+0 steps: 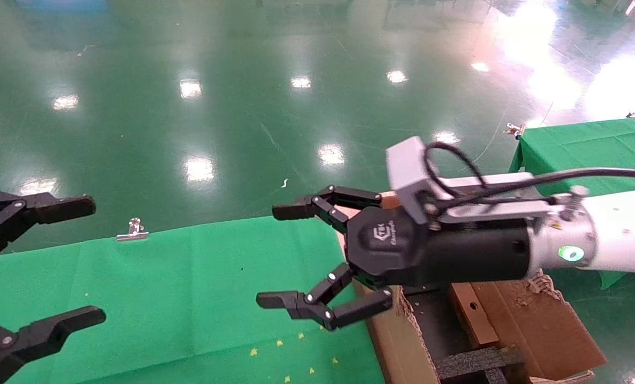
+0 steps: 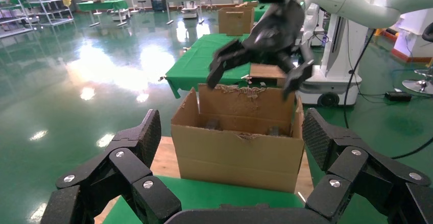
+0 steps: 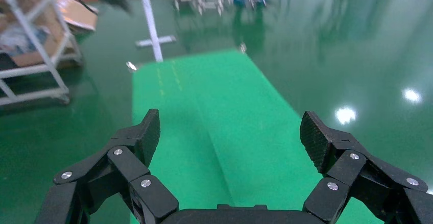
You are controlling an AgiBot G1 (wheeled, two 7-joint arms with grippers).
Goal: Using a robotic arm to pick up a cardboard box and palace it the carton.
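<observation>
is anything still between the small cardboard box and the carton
No. The cardboard box already lies inside the carton, beside the black foam. The right gripper hangs open above the carton's edge, holding nothing.

Green tablecloth [image 1: 189,288], silver binder clip [image 1: 132,230] at its edge, glossy green floor [image 1: 216,106]

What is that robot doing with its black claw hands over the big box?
The robot's right gripper hangs open and empty, above the green cloth next to the carton. A small cardboard box already sits inside the carton beside black foam. The left gripper is also open and holds nothing, off at the left side of the table. So neither hand is carrying anything right now.
</observation>
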